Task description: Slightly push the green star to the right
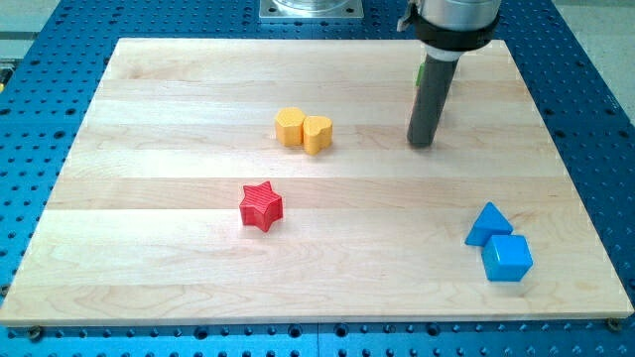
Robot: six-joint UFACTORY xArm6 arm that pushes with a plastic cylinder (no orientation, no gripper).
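Note:
My rod comes down from the view's top right, and its tip (423,143) rests on the wooden board (159,149). Of the green block (419,71) only a thin sliver shows, at the rod's left edge near the board's top edge. The rod hides the rest, so I cannot make out its shape. The tip stands a little toward the view's bottom from that sliver. I cannot tell whether the rod touches the block.
A yellow hexagon (289,127) and a yellow heart (317,133) touch each other left of the tip. A red star (262,206) lies at the lower centre. A blue triangle (488,223) and a blue cube (507,258) sit at the lower right. A blue perforated table (50,59) surrounds the board.

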